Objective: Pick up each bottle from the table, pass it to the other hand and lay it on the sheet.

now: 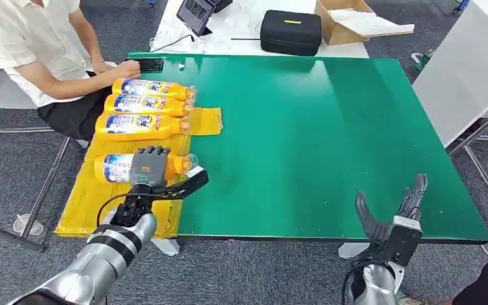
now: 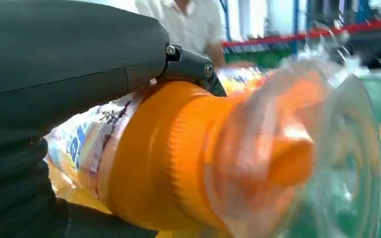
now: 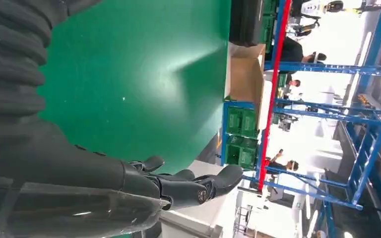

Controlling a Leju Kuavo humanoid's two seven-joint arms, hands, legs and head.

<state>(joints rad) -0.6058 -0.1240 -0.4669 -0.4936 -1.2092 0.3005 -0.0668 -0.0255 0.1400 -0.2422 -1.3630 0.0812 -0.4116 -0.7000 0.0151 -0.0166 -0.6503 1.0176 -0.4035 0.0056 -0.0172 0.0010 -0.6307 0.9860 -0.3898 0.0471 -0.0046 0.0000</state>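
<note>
left hand [image 1: 149, 166] grips bottle [image 1: 115, 168] on yellow sheet [image 1: 82, 210], lower left | right hand [image 1: 394, 210] fingers spread, holds nothing, lower right | three bottles [image 1: 145, 105] above

right robot hand [image 3: 129, 186] empty, fingers [image 3: 218, 179] spread past the green table [image 3: 144, 74] edge; blue racks [image 3: 357, 148] beyond

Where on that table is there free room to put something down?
The green table is bare from the yellow sheet across to its right edge, and back toward the black case. The sheet is crowded: three bottles lie side by side, and the left robot hand grips a fourth bottle.
</note>
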